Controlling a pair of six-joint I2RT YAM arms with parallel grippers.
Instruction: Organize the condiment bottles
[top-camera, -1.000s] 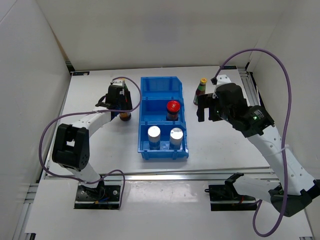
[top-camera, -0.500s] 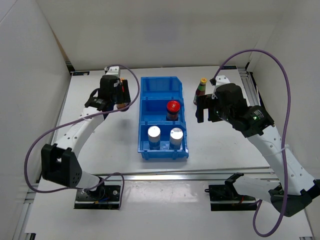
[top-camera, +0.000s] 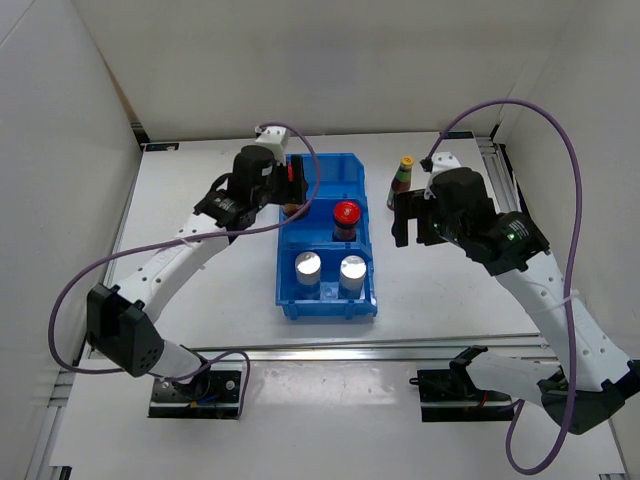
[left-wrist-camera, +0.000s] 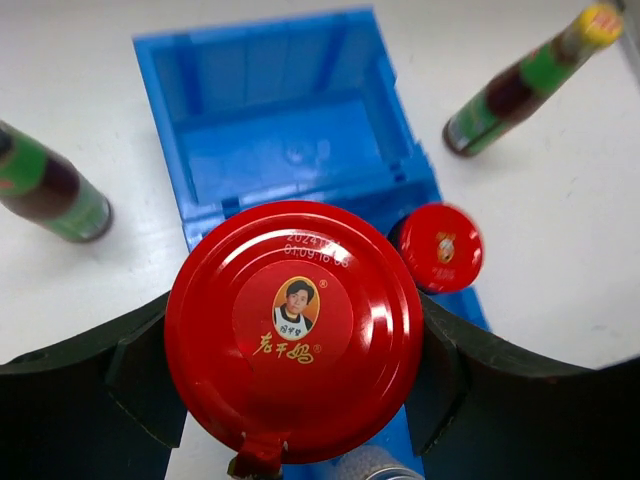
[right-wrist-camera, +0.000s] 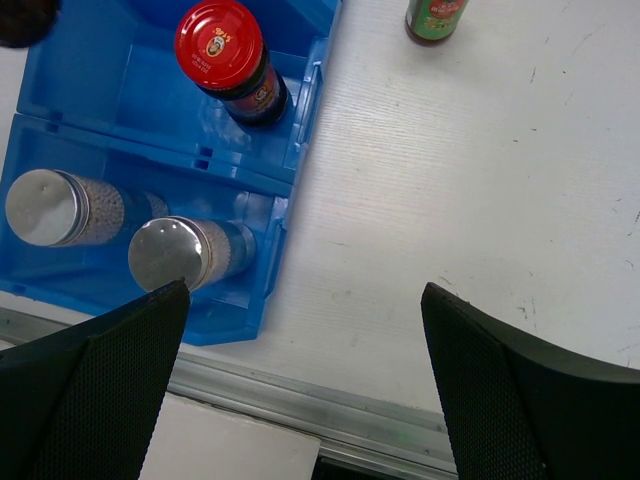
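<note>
White bench (top-camera: 200, 290) bore a blue three-compartment plastic bin (top-camera: 320, 168), above which the left tool (left-wrist-camera: 293, 372) clamped a squat red-lidded jar (left-wrist-camera: 293, 310); the right tool (right-wrist-camera: 305, 385) hung spread wide.

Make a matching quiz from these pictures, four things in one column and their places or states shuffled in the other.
1. shakers
2. yellow-capped bottle in the top view
3. left gripper
4. right gripper

A. open, above the table
B. in the bin's near compartment
C. shut on a red-lidded jar
D. standing on the table, right of the bin

Pairs: 1-B, 2-D, 3-C, 4-A.
</note>
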